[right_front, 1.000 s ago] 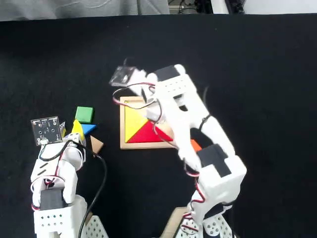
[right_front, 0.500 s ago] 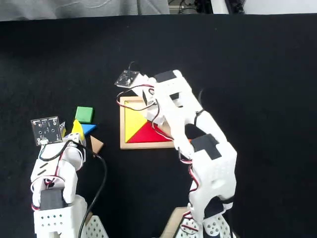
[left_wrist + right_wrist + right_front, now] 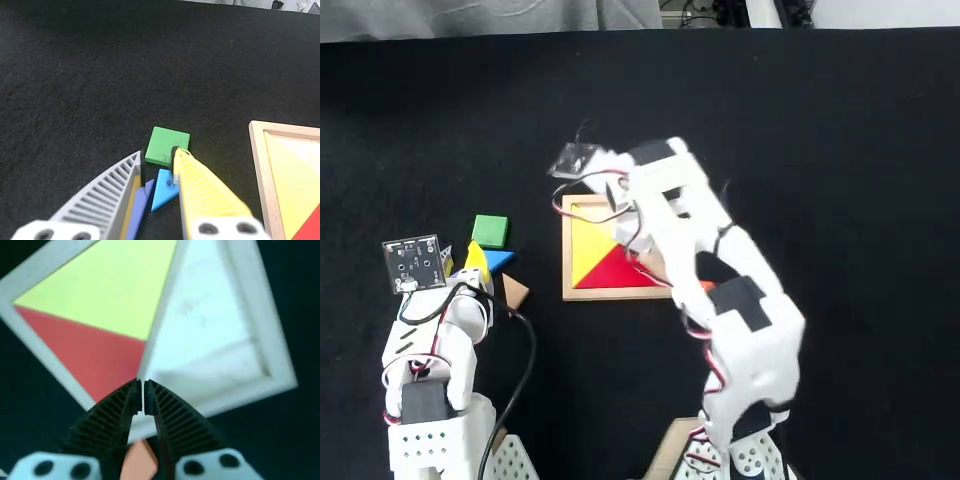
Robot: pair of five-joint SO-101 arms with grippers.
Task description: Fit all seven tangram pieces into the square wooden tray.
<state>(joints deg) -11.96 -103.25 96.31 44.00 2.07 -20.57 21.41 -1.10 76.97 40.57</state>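
Painted wooden tangram pieces (image 3: pixel 490 231) on fuzzy black tabletop (image 3: pixel 820 120).
Holds ribbed right fingers (image 3: pixel 117 407) pinched shut, empty, over square wooden tray (image 3: pixel 265 315); spreads left fingers (image 3: pixel 200 190) around blue triangle (image 3: pixel 162 187).

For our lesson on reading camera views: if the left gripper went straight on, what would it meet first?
Likely the blue triangle between the fingers of the left gripper, then the green square just beyond; height is unclear.

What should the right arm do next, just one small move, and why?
Probably draw the right gripper back and open it over the orange piece: its jaws are shut on nothing above the tray, part of which is bare wood.
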